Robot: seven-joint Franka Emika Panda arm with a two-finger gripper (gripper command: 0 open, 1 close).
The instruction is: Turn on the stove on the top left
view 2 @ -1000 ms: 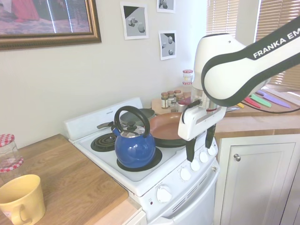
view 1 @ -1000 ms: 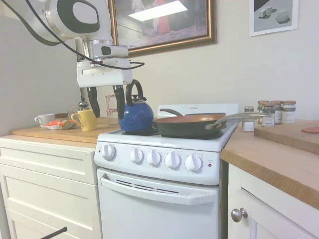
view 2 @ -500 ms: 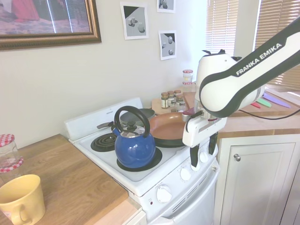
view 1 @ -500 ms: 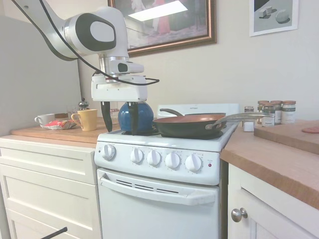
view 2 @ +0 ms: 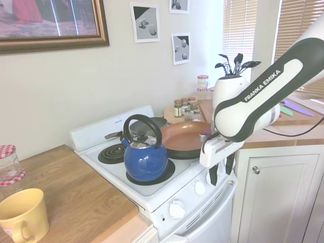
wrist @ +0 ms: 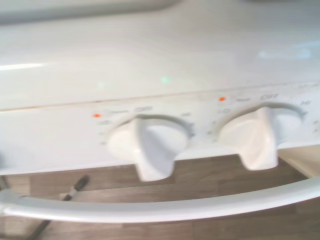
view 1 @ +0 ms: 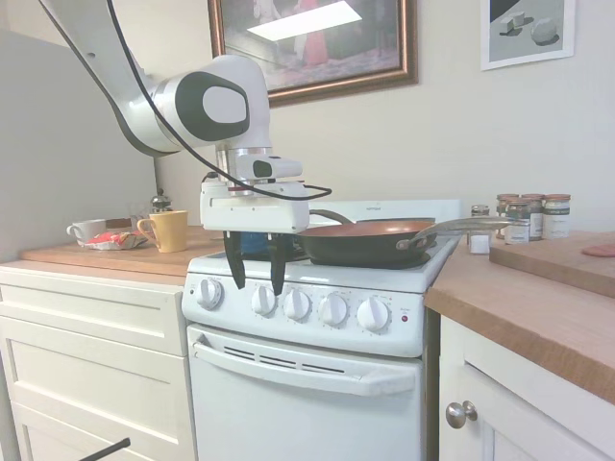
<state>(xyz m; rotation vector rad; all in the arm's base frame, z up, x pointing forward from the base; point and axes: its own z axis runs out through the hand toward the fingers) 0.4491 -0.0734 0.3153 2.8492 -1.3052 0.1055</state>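
While the jaws point(view 1: 255, 274) hang open and empty, fingers pointing down, they sit right in front of the stove point(view 1: 307, 365) control panel, between the leftmost knob point(view 1: 209, 293) and the second knob point(view 1: 263, 300) in the first exterior view. 5 white knobs run along the panel; a small red light point(view 1: 405, 318) lies far right of the jaws. Behind the jaws, on the burners, stand a blue kettle point(view 2: 145, 157) and a copper-lined frying pan point(view 1: 370, 240). Wrist view shows 2 knobs point(wrist: 149, 145) close up, blurred, door handle point(wrist: 160, 207) beneath. Yellow mug point(view 1: 168, 230) stands on the tabletop point(view 1: 106, 254) left of the jaws.
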